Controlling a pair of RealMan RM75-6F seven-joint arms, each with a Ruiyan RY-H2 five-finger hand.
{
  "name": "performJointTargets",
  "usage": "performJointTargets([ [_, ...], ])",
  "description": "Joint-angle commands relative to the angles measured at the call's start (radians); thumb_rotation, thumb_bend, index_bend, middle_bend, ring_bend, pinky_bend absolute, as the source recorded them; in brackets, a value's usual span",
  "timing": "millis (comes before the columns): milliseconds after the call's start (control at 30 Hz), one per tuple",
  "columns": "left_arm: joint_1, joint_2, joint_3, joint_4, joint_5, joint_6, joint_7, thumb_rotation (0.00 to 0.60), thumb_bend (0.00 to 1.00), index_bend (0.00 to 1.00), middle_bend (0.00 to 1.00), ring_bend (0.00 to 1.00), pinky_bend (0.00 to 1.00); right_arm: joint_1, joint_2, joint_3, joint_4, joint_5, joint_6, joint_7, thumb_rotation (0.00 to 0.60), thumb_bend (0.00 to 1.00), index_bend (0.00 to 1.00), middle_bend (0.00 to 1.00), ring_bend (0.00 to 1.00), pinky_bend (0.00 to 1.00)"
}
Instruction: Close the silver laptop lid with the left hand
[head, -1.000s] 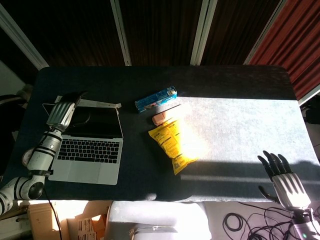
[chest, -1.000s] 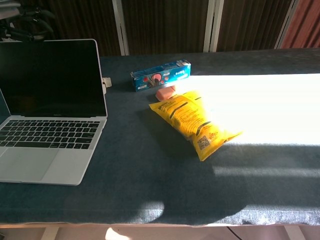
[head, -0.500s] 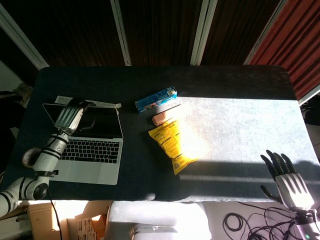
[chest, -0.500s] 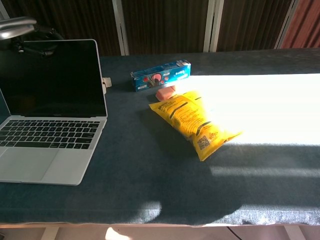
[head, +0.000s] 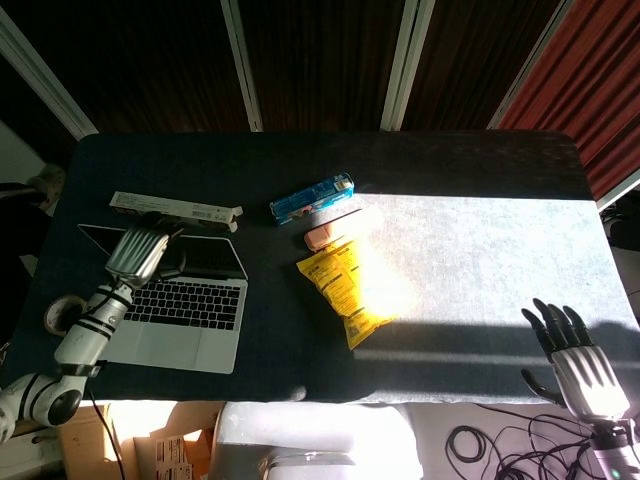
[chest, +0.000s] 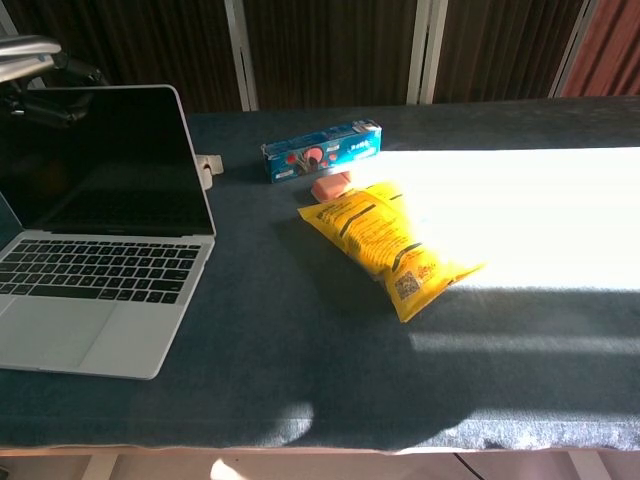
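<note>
A dark blue counter (head: 470, 160) seen from above and from chest height, half in shadow, half in a bright band of sunlight. On the left side near the front edge sits the silver laptop (head: 165, 300), its lid (chest: 100, 160) open and leaning back from the keyboard, the screen black. The robot's left hand (head: 138, 250) is moving at the top edge of the lid near its left corner, metal back facing up; its fingers curl over the far side of the lid, and how tightly they press cannot be told. From the chest camera only a sliver of this hand shows at the upper left, above the lid. Behind the laptop lies a long pale box (head: 175, 208), flat on the counter. Towards the middle sit a blue rectangular packet (head: 312, 197), just in front of it a small pink object (head: 322, 236), and next a yellow snack bag (head: 346, 286) lying flat, touching or nearly touching the pink object. A roll of tape (head: 58, 313) lies at the counter's left edge beside the laptop. The right hand (head: 570, 355) hangs off the front right corner, away from everything, fingers spread and holding nothing.
</note>
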Motion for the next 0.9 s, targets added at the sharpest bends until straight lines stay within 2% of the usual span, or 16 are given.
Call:
performJointTargets([
  [33,0.027,0.047,0.023,-0.071,0.019,0.029,0.044,0.282,0.65,0.42,0.39,0.21,0.18,0.002,-0.003,0.000,-0.002,-0.001,-0.003,-0.008,0.600,0.22,0.00,0.00,0.00,0.00],
  [300,0.074,0.109,0.081,-0.184,0.090,0.093,0.156,0.276,0.65,0.37,0.39,0.22,0.20,0.004,-0.012,-0.002,-0.009,-0.007,-0.008,-0.033,0.600,0.22,0.00,0.00,0.00,0.00],
  [600,0.118,0.190,0.134,-0.292,0.094,0.117,0.299,0.200,0.71,0.36,0.39,0.22,0.20,0.001,-0.018,-0.004,-0.010,-0.012,-0.005,-0.048,0.600,0.22,0.00,0.00,0.00,0.00],
  [900,0.181,0.277,0.214,-0.400,0.144,0.139,0.417,0.083,0.76,0.31,0.39,0.22,0.21,0.000,-0.022,-0.006,-0.012,-0.013,-0.006,-0.059,0.600,0.22,0.00,0.00,0.00,0.00],
])
